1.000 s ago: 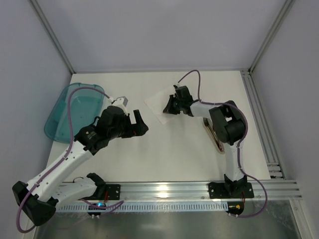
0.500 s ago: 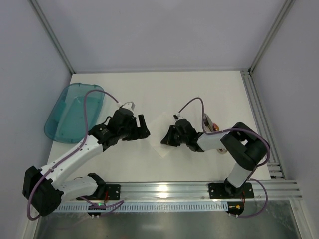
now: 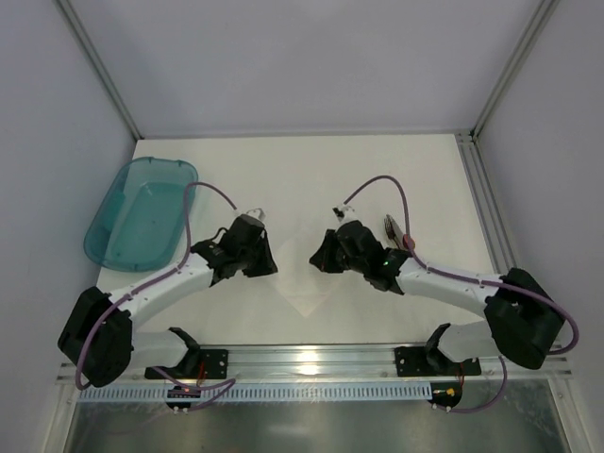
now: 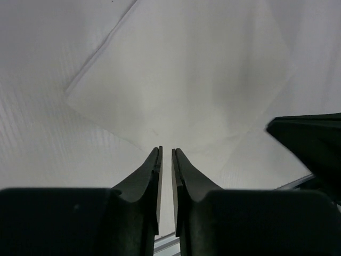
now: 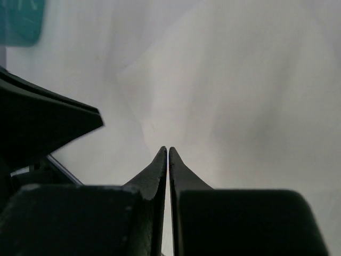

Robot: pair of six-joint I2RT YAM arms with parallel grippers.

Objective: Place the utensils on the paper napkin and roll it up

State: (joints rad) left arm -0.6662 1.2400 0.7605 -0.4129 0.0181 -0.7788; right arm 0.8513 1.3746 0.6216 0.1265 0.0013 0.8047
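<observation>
The paper napkin [image 3: 310, 289] lies flat near the table's front, between my two grippers. My right gripper [image 3: 318, 261] is shut and empty above the napkin, and in the right wrist view the sheet [image 5: 229, 90] spreads ahead of that gripper [image 5: 168, 149]. My left gripper [image 3: 269, 264] sits at one corner. In the left wrist view its jaws [image 4: 166, 150] stand a narrow slit apart, right at the napkin's [image 4: 181, 80] near corner, with nothing visible between them. The utensils [image 3: 391, 229] lie behind the right arm, partly hidden by it and its cable.
A translucent teal tub [image 3: 137, 212] stands at the left edge of the table; a piece of it shows in the right wrist view [image 5: 21, 21]. An aluminium rail [image 3: 377, 357] runs along the front edge. The right gripper's body [image 4: 311, 141] shows in the left wrist view.
My right gripper has pulled the napkin from mid-table toward the front. My left gripper has swung in to the napkin's left corner, and its jaws have narrowed from wide open to a slit.
</observation>
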